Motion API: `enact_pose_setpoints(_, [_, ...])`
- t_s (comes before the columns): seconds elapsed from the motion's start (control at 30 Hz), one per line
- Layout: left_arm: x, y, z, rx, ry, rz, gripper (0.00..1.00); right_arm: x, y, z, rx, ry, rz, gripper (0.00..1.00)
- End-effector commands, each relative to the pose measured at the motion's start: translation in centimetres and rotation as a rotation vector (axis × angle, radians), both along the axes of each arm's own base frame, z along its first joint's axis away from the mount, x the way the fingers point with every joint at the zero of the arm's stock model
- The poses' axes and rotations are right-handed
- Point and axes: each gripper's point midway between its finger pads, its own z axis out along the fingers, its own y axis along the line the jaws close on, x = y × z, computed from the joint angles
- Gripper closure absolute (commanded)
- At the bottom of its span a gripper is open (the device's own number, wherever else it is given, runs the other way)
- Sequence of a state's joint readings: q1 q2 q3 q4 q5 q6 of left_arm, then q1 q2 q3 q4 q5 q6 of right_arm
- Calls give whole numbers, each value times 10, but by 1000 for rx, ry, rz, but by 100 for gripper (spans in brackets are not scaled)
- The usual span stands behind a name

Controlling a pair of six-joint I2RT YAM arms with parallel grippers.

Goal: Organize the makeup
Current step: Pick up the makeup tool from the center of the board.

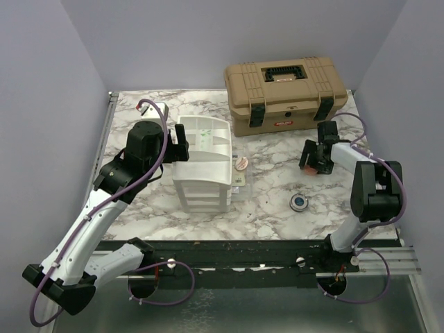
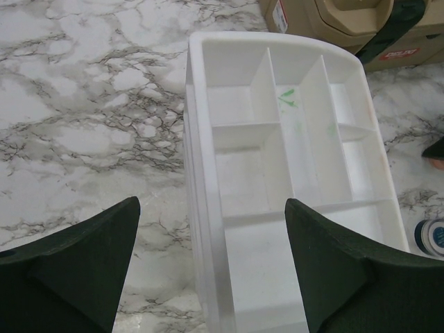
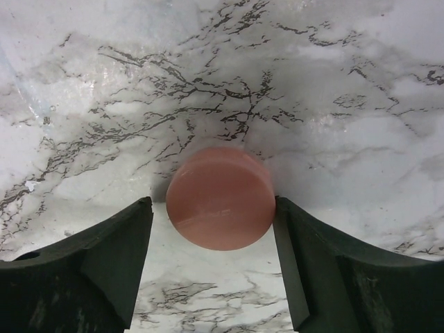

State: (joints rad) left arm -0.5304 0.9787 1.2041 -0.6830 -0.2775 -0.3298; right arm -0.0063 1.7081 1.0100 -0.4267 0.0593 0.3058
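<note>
surface: marbled table (image 1: 277, 187), lilac walls (image 1: 208, 41) | left gripper (image 2: 211, 208): wide apart, empty, above white drawer unit (image 2: 291, 180), centre-left | right gripper (image 3: 214, 205): apart, flanking pink disc (image 3: 220, 198) lying on marble, right of centre; seemingly not yet clamped | blue-centred compact (image 1: 299, 202): lower right

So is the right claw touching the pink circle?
Cannot tell. Right wrist view: the pink disc sits between the right claw fingers, a gap on one side, the other edge too close to judge.

The disc (image 3: 220, 198) lies on the table (image 3: 333, 83) between the right gripper's (image 3: 212, 211) fingers; the drawer unit (image 2: 239, 126) sits below the left gripper (image 2: 211, 229), the toolbox (image 2: 333, 21) beyond it.
</note>
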Motion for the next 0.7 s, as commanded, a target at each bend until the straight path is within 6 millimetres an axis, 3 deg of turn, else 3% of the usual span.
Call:
enact_pose_setpoints(0.0, [-6, 2, 2, -18, -2, 0, 13, -12, -2, -10, -23, 64, -6, 28])
enact_pose_setpoints(0.23, [-6, 1, -1, -18, 10, -4, 13, -12, 18, -7, 10, 57, 50, 47])
enact_pose_setpoints(0.43, [-5, -3, -3, -27, 20, -15, 13, -15, 58, 11, 90, 19, 162, 49])
enact_pose_setpoints(0.67, [-5, -8, -10, -28, 45, -33, 13, -23, 112, 51, 187, -69, 294, 50])
